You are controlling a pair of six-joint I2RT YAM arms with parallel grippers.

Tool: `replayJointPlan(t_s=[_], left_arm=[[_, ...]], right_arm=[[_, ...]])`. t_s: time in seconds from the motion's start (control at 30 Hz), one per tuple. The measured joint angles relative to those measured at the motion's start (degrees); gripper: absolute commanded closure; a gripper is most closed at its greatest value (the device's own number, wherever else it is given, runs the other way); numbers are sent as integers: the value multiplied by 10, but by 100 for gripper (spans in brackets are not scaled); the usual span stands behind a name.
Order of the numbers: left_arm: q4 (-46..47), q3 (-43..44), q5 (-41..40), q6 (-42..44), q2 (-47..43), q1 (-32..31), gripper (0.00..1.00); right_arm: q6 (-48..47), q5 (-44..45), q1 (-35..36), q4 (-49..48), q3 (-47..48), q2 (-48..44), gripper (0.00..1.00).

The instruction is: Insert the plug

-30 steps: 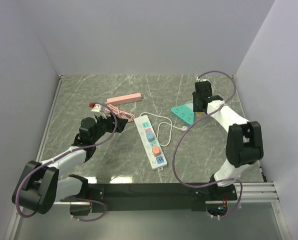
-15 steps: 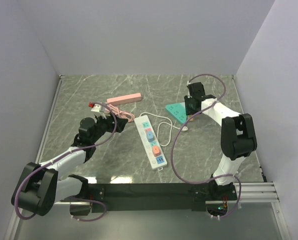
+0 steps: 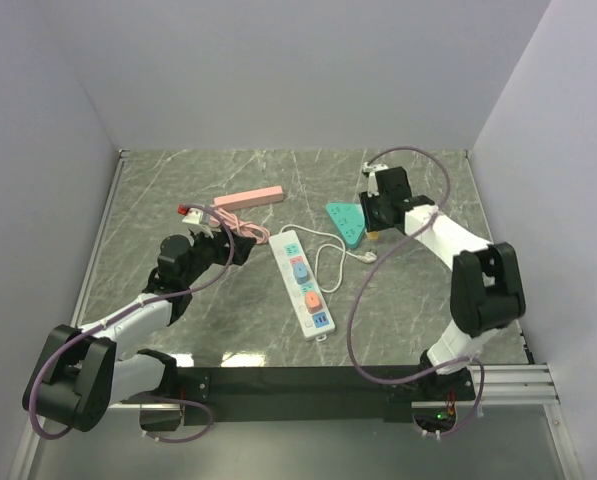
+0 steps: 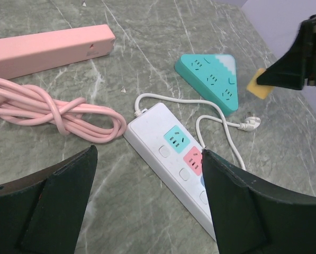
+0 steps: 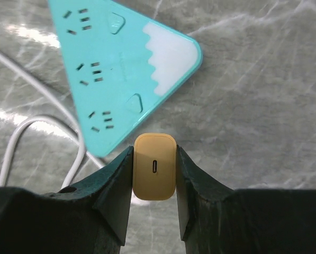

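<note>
A grey-green marbled table (image 3: 178,180) lies between plain white walls. My right gripper (image 5: 154,153) is pinched narrow on the yellow plug (image 5: 154,177). The plug's slotted flat face is turned to my wrist camera, and it sits just beside the edge of the teal triangular socket block (image 5: 110,63). My left gripper (image 4: 147,159) stands wide with nothing in it, to the left of the white power strip (image 4: 171,153), near the pink strip (image 4: 46,47) and its coiled cord (image 4: 57,111).
</note>
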State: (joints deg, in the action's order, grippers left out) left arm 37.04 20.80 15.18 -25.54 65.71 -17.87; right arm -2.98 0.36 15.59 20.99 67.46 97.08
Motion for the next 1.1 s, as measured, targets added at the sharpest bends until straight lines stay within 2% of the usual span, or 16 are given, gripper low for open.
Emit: replayJointPlan(t_s=[0.17,0.4,1.1], left_arm=[[0,0,1,0,1,0,15],[0,-7,0,2,1,0,14],[0,-9,1,8,10,0,15]], right_arm=[[-22,-26,0,-54,-33,-66,100],[-38,-64,0,-119,-32,-49,100],[-61,-80,0,-77,16,-1,100]])
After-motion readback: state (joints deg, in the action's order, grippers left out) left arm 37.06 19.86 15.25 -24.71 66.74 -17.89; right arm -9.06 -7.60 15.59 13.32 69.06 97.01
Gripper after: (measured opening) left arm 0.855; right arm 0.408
